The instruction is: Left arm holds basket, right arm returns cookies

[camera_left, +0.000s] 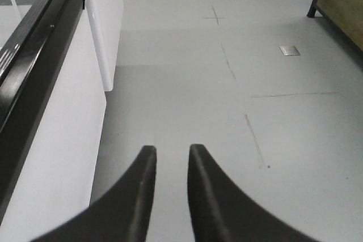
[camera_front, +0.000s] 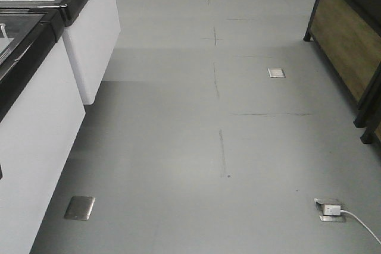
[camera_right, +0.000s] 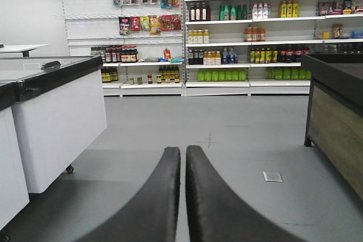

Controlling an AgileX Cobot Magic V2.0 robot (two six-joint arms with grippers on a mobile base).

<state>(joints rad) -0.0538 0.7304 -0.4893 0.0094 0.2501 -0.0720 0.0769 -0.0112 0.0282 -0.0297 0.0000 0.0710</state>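
Neither the basket nor the cookies show in any view. In the left wrist view my left gripper point(camera_left: 172, 148) points down the grey floor; its two black fingers stand apart with only floor showing between them, so it is open and empty. In the right wrist view my right gripper point(camera_right: 182, 149) faces the shop's far shelves; its fingers lie almost together with a thin slit between them and nothing held. The front view shows no arm at all.
White chest freezers point(camera_front: 36, 135) with black-rimmed lids line the left side. A dark counter with wood panels point(camera_front: 348, 40) stands at the right. Metal floor sockets point(camera_front: 79, 207) sit in the grey floor, one with a white plug point(camera_front: 331, 209). Stocked shelves point(camera_right: 249, 26) fill the far wall.
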